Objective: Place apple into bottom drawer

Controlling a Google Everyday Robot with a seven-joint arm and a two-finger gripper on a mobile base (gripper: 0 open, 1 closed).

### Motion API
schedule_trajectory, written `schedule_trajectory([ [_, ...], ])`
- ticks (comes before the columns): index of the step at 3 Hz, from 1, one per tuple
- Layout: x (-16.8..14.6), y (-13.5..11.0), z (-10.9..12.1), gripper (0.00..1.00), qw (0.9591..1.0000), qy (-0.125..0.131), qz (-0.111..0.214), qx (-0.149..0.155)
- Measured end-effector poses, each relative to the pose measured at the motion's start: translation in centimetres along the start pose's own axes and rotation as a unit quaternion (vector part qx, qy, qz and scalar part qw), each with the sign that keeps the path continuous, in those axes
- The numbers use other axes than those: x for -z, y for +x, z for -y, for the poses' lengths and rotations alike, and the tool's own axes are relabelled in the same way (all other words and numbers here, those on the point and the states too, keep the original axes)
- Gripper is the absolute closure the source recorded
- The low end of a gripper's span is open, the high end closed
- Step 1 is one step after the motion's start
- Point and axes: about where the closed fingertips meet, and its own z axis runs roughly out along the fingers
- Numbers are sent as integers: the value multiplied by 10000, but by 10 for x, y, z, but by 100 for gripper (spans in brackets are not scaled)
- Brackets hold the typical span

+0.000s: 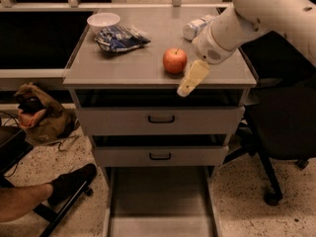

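Observation:
The red-orange apple [175, 60] sits on the grey cabinet top [123, 65], near its front edge and right of centre. My gripper [191, 79] hangs just right of and in front of the apple, its pale fingers pointing down-left over the cabinet's front edge, close to the apple but apart from it. The bottom drawer [160, 201] is pulled out at floor level, an empty grey tray with low side walls. The two upper drawers with black handles are shut.
A white bowl [103, 21] and a blue snack bag [121, 38] lie at the back left of the top. A bottle [197, 27] lies at the back right. A black office chair [281, 132] stands right; a person's leg and shoe [59, 189] lie left.

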Motion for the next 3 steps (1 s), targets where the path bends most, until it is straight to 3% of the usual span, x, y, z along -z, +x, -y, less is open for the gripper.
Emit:
schedule_trajectory([
  [1, -26, -21, 25, 0, 9999, -2, 28, 106],
  [3, -48, -20, 28, 0, 9999, -138, -8, 93],
])
